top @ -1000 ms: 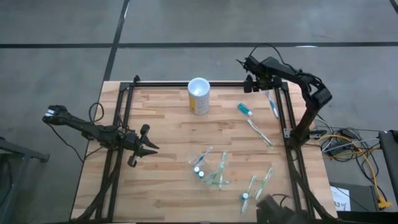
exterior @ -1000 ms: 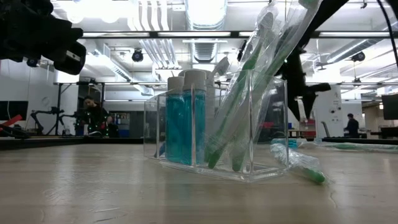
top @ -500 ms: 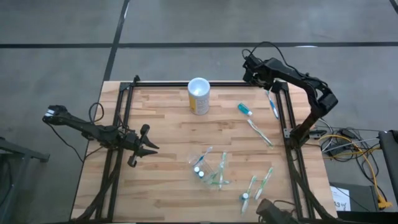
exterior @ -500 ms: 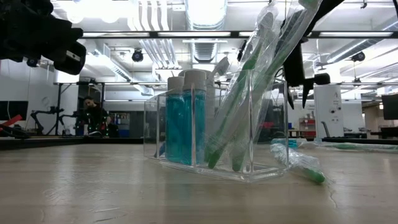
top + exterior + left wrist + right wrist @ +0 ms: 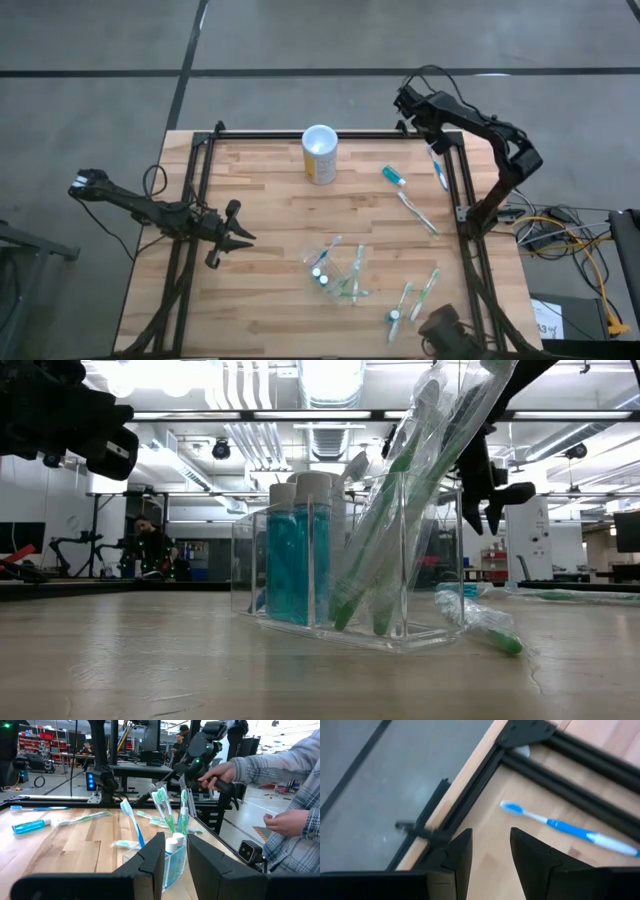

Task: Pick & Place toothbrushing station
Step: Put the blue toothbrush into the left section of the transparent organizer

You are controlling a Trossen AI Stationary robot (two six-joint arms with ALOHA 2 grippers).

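Toothbrushing station point(image 5: 338, 272) sits far from my right gripper point(image 5: 404, 103), whose parted, empty fingers hover over the table's back corner near a blue toothbrush point(image 5: 565, 826). Risk: those leaning brushes could tip it on approach. Left gripper point(image 5: 238, 237) waits, parted.

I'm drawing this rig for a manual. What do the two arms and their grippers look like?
Both are slim, dark, jointed arms with black cables looping along them. The left gripper ends in two short dark pointed fingers. The right gripper has flat, angular dark fingers. No markings are legible.
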